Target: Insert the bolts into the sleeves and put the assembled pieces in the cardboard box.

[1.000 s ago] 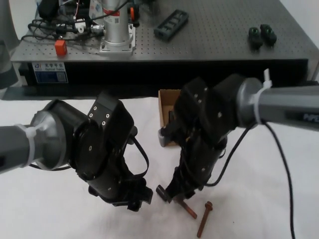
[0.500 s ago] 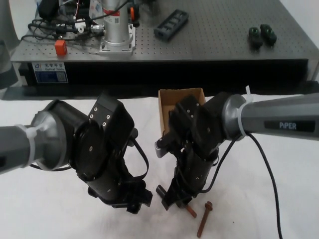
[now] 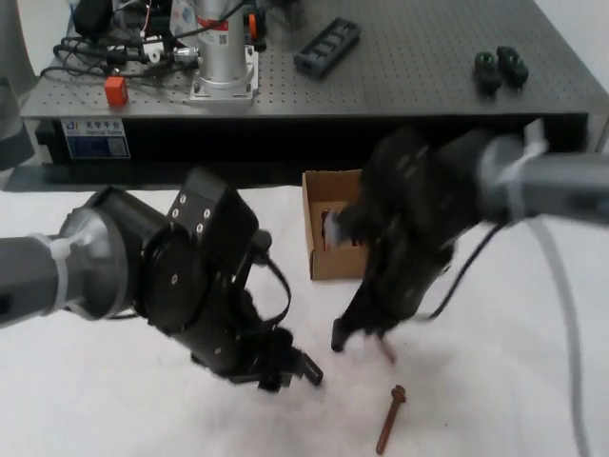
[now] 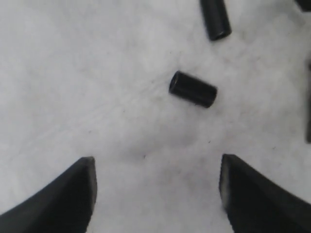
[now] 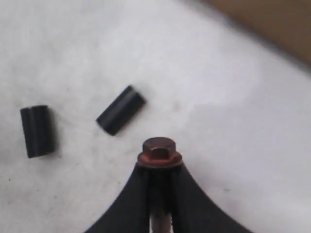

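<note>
Copper-coloured and hex-headed, the held bolt (image 5: pixel 160 151) is sitting pinched between the fingers of the right gripper (image 5: pixel 160 194). The fingers are closing narrowly on its shank, and its head is sticking out at their tips. In the high view this gripper is hanging over the white-covered table (image 3: pixel 514 381), just in front of the cardboard box (image 3: pixel 319 259), and a reddish end of the bolt is showing beneath it. Whether that end is touching the cloth I cannot tell.

Beyond the bolt head, two black sleeves are lying on the cloth apart from each other. The slanted sleeve (image 5: pixel 121 110) is lying nearer the bolt and the outer sleeve (image 5: pixel 37 130) farther off. A loose bolt (image 3: pixel 391 419) is lying on the table, nearer the camera than the right gripper and well apart from the box.

The left gripper (image 4: pixel 158 194) is spreading its fingers wide and gripping nothing, hovering over the cloth. Ahead of it the middle sleeve (image 4: pixel 192 89) is lying on its side, and the far sleeve (image 4: pixel 215 18) is lying beyond that, the two not touching. The cardboard box is standing open-topped toward the back of the cloth. Behind it a perforated metal plate (image 3: pixel 409 76) is carrying cables (image 3: pixel 95 48) and an orange block (image 3: pixel 115 90).
</note>
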